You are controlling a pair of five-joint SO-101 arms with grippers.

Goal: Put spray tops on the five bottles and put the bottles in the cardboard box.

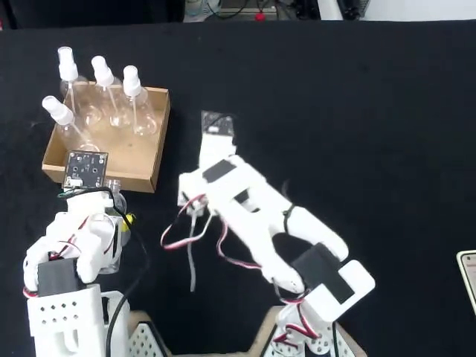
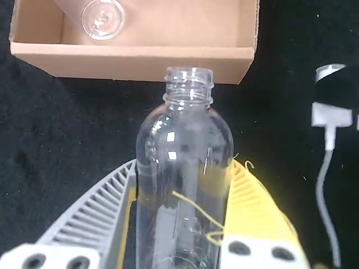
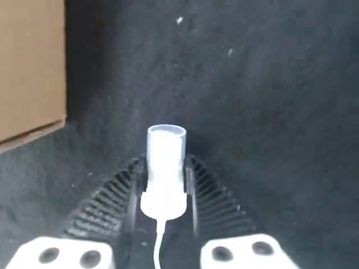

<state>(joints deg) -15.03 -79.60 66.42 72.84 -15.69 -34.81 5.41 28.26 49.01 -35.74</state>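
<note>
- The left tool [image 2: 185, 168] grasps the uncapped fifth bottle [image 2: 185, 140] near the cardboard box [image 1: 160, 141]; the right tool [image 3: 164, 165] grasps a spray top [image 3: 166, 148].
- Next, probably: align that top over the bottle's neck.

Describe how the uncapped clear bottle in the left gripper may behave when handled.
The bottle looks empty and clear, so it is probably light. Its smooth, thin-looking wall might slip or dent if the left gripper squeezes harder. Being tall and round, it could tip when set down, and would likely roll on its side.
</note>
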